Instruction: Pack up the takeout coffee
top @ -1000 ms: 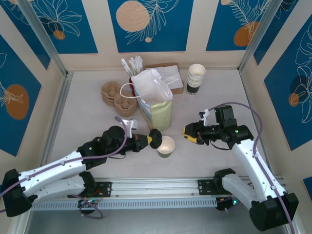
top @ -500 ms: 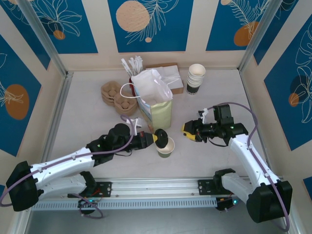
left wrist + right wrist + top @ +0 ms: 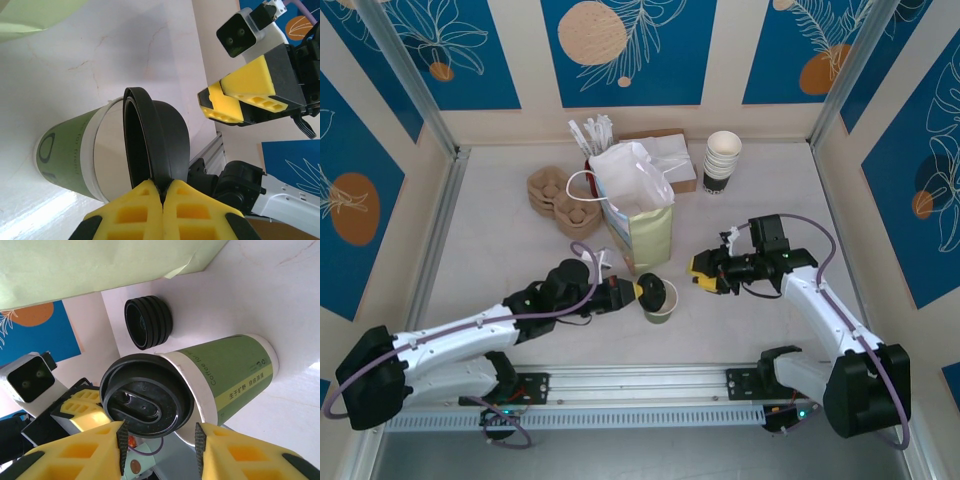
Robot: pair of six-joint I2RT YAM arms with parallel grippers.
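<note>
The takeout coffee point(image 3: 662, 305) is a green paper cup with a white rim, standing in front of the bag; it also shows as the cup point(image 3: 70, 150) and the cup point(image 3: 227, 372). A round black lid point(image 3: 162, 132) leans tilted over its mouth, one edge at the rim, not seated flat. My left gripper point(image 3: 638, 292) is shut on the lid's near edge, its yellow fingers point(image 3: 135, 210) pinching it. My right gripper point(image 3: 702, 272) stands open just right of the cup. Its fingers point(image 3: 80, 455) point toward the lid point(image 3: 145, 400) without touching it.
A pale green paper bag point(image 3: 640, 215) with a white liner stands right behind the cup. A stack of black lids point(image 3: 148, 322) lies beside it. Farther back are a stack of white cups point(image 3: 722, 160), cardboard cup carriers point(image 3: 558, 198), a brown box point(image 3: 670, 165) and white stirrers point(image 3: 592, 133).
My left gripper has lowered the lid a little at the cup's mouth. My right gripper has moved left toward the cup and its jaws have widened a little.
</note>
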